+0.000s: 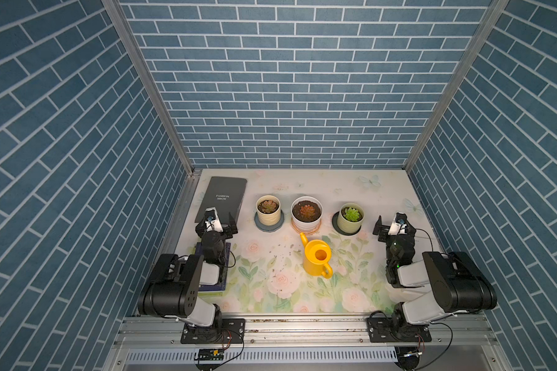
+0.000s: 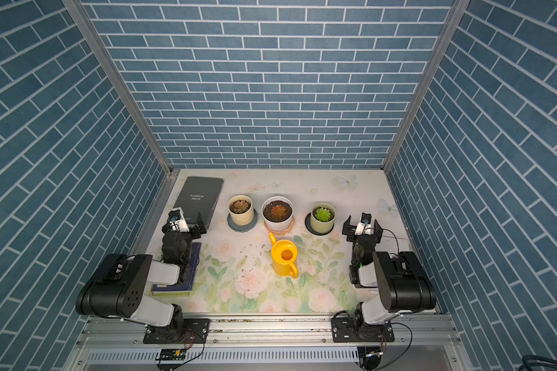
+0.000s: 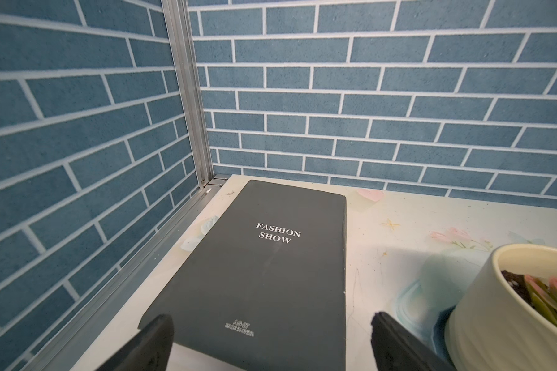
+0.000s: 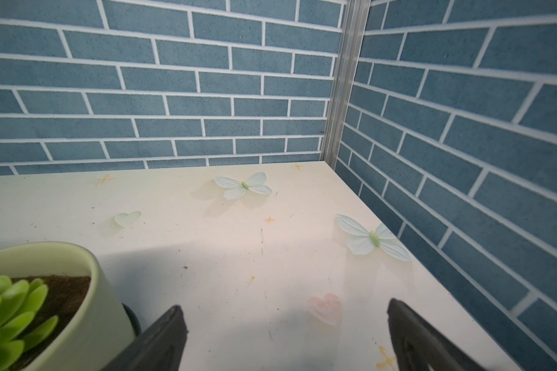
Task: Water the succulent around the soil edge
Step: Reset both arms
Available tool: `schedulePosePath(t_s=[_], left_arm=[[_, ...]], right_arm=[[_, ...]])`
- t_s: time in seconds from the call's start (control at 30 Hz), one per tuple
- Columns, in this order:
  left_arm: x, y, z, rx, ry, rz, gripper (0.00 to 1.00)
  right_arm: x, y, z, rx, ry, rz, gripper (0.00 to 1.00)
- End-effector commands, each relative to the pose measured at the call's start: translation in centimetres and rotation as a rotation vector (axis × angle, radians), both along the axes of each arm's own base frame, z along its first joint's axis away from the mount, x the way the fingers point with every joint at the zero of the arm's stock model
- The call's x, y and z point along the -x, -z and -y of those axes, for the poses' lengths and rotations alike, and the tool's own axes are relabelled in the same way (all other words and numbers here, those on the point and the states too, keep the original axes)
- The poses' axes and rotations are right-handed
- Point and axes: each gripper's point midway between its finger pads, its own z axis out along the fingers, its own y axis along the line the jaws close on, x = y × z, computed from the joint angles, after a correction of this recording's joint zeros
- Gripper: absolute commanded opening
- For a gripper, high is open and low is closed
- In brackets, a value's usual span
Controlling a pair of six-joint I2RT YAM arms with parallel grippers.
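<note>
Two arms waiting: left gripper [image 3: 269,318] and right gripper [image 4: 286,306] both spread wide, holding nothing; pick-up not yet begun.
Succulent [image 1: 268,206] sits leftmost of three pots, beside the black book [image 1: 222,199]. Yellow watering can [image 1: 317,258] stands untouched before the middle pot. Next, probably: right gripper takes its handle, then tips the spout over the soil edge [image 1: 261,202].

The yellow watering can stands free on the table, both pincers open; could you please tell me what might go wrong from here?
The soil edge is a narrow ring around the succulent, so a pour could wet the leaves.
The white pot stands close beside it and nearer the spout of the watering can; water might land there.
The right pincer sits by the pale green pot and could knock it when reaching.
</note>
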Motion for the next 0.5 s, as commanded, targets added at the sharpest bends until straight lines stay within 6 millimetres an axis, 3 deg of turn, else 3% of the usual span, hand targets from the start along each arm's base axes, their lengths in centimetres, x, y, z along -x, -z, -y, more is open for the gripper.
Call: schedulePosePath(t_s=[0.0,0.47], left_arm=[[0.11,-0.01,0.28,-0.011,0.013,0.005,1.00],[0.13,0.01,0.31,-0.012,0.014,0.005,1.00]], right_arm=[[-0.47,-0.39,-0.51,-0.002,-0.029,0.012,0.99],[-0.49,-0.30,-0.49,-0.002,-0.029,0.007,1.00]])
